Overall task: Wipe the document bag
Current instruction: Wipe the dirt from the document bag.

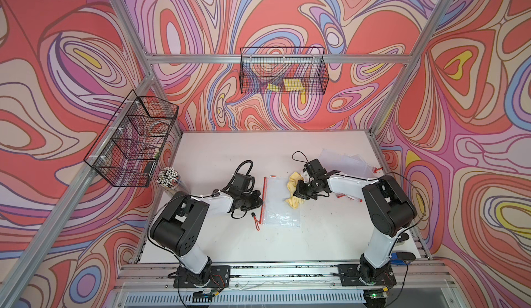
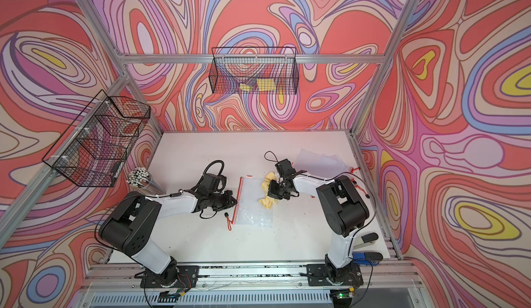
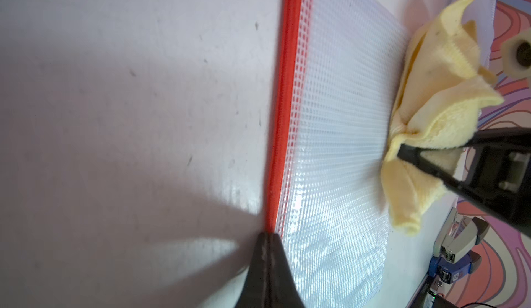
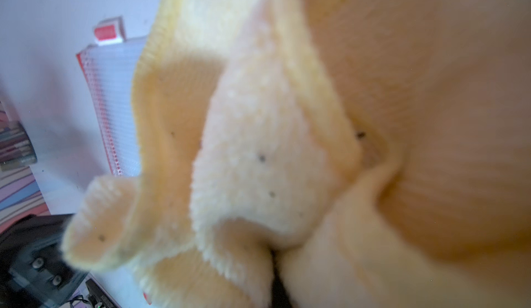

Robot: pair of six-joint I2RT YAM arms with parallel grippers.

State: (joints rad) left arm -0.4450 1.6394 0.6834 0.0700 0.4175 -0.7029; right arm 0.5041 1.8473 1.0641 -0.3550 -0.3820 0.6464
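Observation:
The document bag (image 1: 280,206) (image 2: 254,207), clear mesh with a red zipper edge, lies flat mid-table. My left gripper (image 1: 261,201) (image 2: 234,201) is shut. In the left wrist view its tips (image 3: 268,237) rest on the red zipper edge (image 3: 283,119), with nothing seen between them. My right gripper (image 1: 300,190) (image 2: 272,190) is shut on a crumpled yellow cloth (image 1: 294,201) (image 2: 268,202) at the bag's right edge. The cloth (image 4: 258,148) fills the right wrist view and hides most of the jaws (image 4: 275,263); the bag (image 4: 115,105) shows behind it. The left wrist view shows the cloth (image 3: 436,114) too.
The zipper's red pull cord (image 1: 256,220) trails off the bag's near corner. More clear bags (image 1: 344,160) lie at the back right. A cup of pens (image 1: 168,177) stands at the left edge. Wire baskets (image 1: 283,73) (image 1: 132,139) hang on the walls. A blue stapler (image 1: 402,256) sits front right.

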